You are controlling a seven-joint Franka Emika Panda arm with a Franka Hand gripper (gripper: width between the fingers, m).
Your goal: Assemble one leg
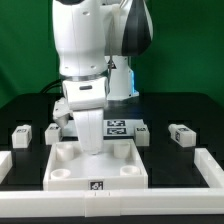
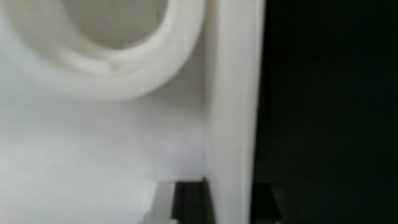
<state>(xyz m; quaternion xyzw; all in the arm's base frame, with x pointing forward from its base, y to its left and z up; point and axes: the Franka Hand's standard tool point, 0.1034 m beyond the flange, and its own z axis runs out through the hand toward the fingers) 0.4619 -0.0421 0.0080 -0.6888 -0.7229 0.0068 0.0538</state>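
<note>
The gripper [image 1: 90, 147] is down at the middle of the panel's back edge, with a white column running from the arm's hand to the panel's surface. The exterior view does not show whether that column is the fingers alone or something held between them, but the wrist view shows the fingertips on either side of the panel's white wall. So the jaws stand nearly closed and most likely hold that wall. In the wrist view the camera sits very close to the panel [image 2: 107, 150]. One round socket [image 2: 89, 40] fills a corner of the picture, and a straight white edge has black beyond it. The panel lies flat on the black table [image 1: 200, 108], with a small tag [image 1: 97, 185] on its front face. Just behind the arm lies the marker board [image 1: 118, 127], partly covered by the arm. Four legs lie loose on the table, none touching the panel. A near leg [image 1: 52, 131] sits just off the panel's back corner on the exterior view's left. A far leg [image 1: 22, 135] lies further out on that side, and a right leg [image 1: 181, 133] lies well apart on the exterior view's right, with another just off the panel's back corner on that side. White rails [image 1: 212, 166] stand at both front edges.
</note>
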